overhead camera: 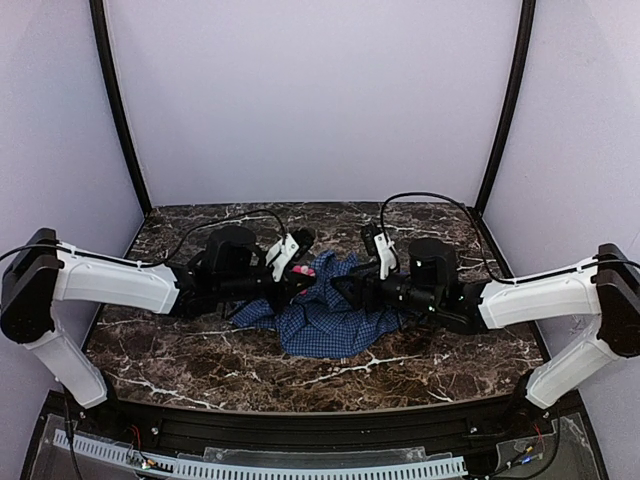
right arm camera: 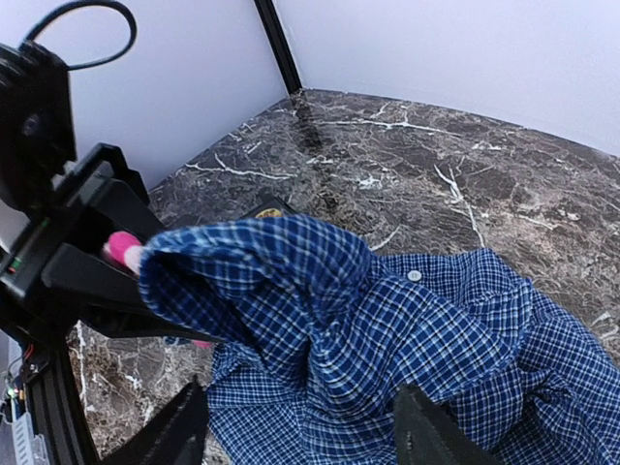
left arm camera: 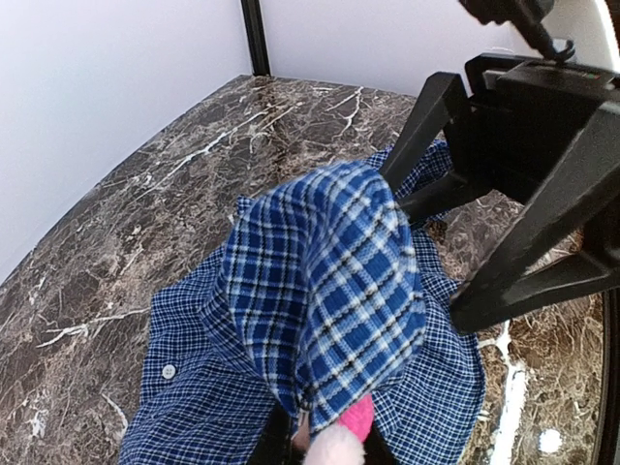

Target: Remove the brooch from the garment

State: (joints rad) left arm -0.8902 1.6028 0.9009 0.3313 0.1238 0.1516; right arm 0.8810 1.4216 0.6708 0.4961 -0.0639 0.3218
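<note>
Your left gripper [overhead camera: 298, 263]: closed narrow on the pink brooch [right arm camera: 122, 250], with a fold of the shirt [overhead camera: 325, 322] draped over it.
Your right gripper [right arm camera: 300, 407]: jaws wide, one finger on either side of the shirt, clamping nothing.
Brooch: in the left gripper, raised above the surface [overhead camera: 200, 370]; you cannot tell if it is free of the cloth.
Shirt: crumpled on the surface between your two arms, one fold lifted.

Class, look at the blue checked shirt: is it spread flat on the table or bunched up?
Bunched up: the shirt lies crumpled, one fold raised in the left claw.
</note>
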